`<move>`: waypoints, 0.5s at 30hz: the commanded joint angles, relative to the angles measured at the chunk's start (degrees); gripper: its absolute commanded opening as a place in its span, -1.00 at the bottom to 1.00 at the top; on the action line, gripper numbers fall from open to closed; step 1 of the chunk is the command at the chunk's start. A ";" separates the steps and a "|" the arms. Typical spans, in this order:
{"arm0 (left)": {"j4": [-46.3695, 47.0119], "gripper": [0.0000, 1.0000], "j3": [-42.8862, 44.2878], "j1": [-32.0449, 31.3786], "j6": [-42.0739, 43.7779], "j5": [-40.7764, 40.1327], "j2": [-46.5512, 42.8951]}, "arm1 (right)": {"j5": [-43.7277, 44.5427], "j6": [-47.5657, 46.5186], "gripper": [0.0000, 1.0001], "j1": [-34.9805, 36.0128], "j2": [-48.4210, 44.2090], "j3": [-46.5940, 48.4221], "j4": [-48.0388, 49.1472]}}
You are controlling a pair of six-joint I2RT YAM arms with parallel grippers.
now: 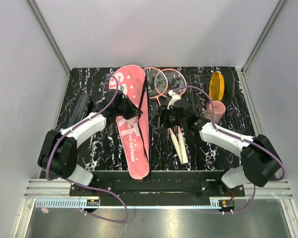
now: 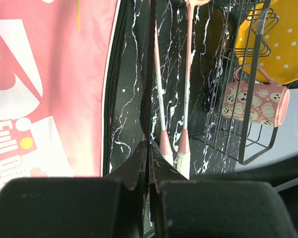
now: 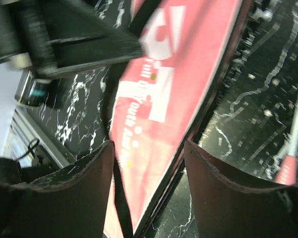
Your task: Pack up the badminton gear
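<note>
My left fingers (image 2: 137, 166) pinch the cover's (image 1: 135, 136) black zipper edge. My right fingers (image 3: 74, 191) gape empty over it. The cover lies 12-to-6 on the counter (image 1: 102, 148), rackets (image 1: 181, 145) at its 3 o'clock. I judge it light, floppy fabric, best gripped by its edge.

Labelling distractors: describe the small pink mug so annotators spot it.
On the black marbled table, find the black wire rack at far right. At its near end sits the small pink mug, beside the yellow dotted oval disc; only the mug bears little printed faces.
</note>
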 commanded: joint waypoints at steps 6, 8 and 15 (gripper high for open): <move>-5.96 -1.00 3.48 -0.03 2.59 -2.00 -6.25 | -11.75 12.05 0.24 -9.48 9.99 -1.22 6.80; -6.67 -1.00 4.27 -0.03 2.67 -2.08 -7.04 | -14.22 10.74 0.20 -9.83 14.30 1.67 5.58; -8.70 -1.00 6.03 -0.03 2.94 -2.09 -8.98 | -15.89 10.47 -0.34 -10.36 21.86 5.20 5.13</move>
